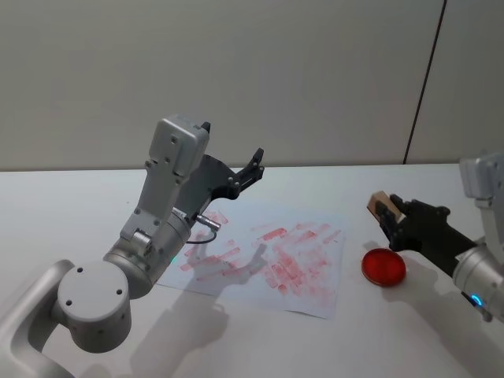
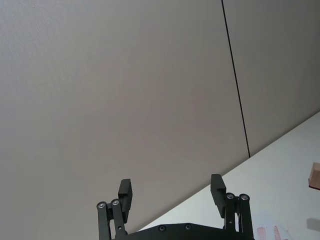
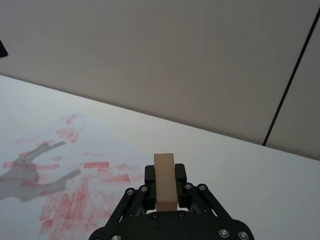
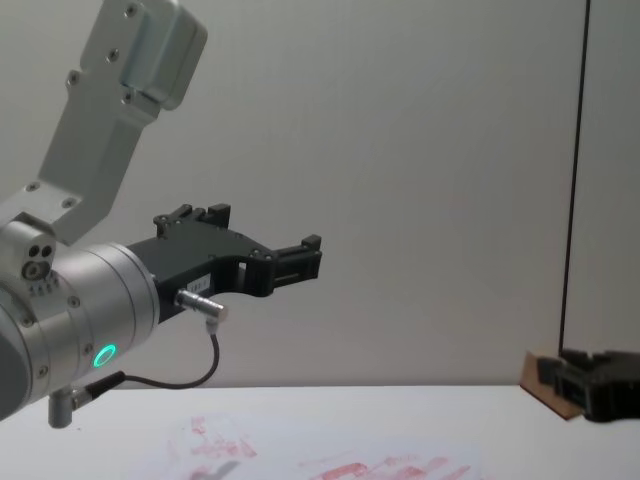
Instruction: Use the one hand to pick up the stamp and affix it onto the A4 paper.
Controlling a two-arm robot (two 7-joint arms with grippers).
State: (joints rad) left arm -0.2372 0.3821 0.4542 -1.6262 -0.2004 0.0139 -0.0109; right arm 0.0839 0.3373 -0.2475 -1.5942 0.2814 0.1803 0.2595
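Observation:
My right gripper (image 1: 387, 214) is shut on the stamp (image 1: 379, 205), a small light-brown wooden block, held in the air just beyond the paper's right edge. In the right wrist view the stamp (image 3: 164, 170) sits upright between the black fingers (image 3: 180, 175). The A4 paper (image 1: 319, 293) lies flat mid-table, covered in smudged red prints, and reaches the right wrist view (image 3: 75, 170). My left gripper (image 1: 246, 172) is raised high over the paper's left part, open and holding nothing (image 2: 171, 190). From the chest, the stamp (image 4: 543, 383) shows at the right edge, in the right gripper (image 4: 585, 385).
A round red ink pad (image 1: 383, 266) lies on the table right of the paper, just below the held stamp. The pale tabletop (image 1: 71, 205) runs back to a plain wall. The left arm's bulky silver body (image 1: 157, 228) overhangs the paper's left corner.

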